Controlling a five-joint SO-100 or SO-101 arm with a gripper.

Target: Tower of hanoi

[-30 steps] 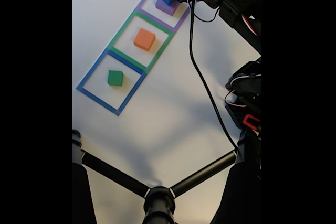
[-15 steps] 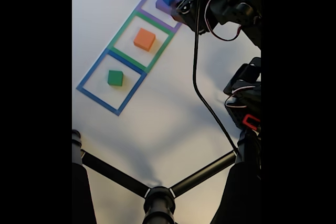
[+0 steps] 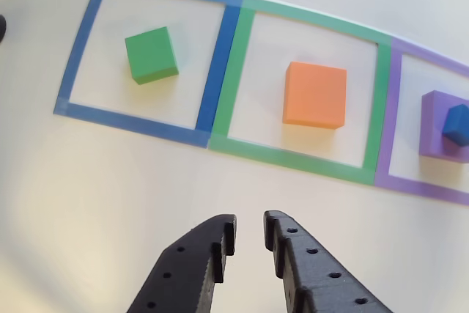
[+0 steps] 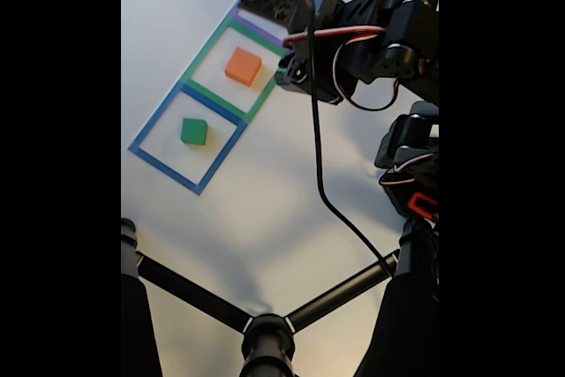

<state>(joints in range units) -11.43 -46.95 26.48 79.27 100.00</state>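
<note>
In the other view, a green cube (image 3: 152, 54) sits in the blue tape square (image 3: 220, 64). An orange block (image 3: 315, 94) lies in the green tape square (image 3: 377, 108). At the right edge a purple block (image 3: 431, 130) in the purple tape square (image 3: 386, 152) carries a small blue cube (image 3: 456, 124). My gripper (image 3: 249, 226) hovers over bare table in front of the green square, slightly open with nothing between its black fingers (image 3: 212, 243). The fixed view shows the green cube (image 4: 193, 131) and orange block (image 4: 243, 66); the arm (image 4: 353, 41) hides the purple block there.
White tabletop all around the taped squares. In the fixed view, black tripod legs (image 4: 265, 324) cross the bottom, a black cable (image 4: 322, 183) hangs from the arm, and the arm's base (image 4: 410, 174) stands at the right.
The arm has drawn back from the purple square toward the green one and now covers the purple square in the fixed view. The blue cube stays on the purple block.
</note>
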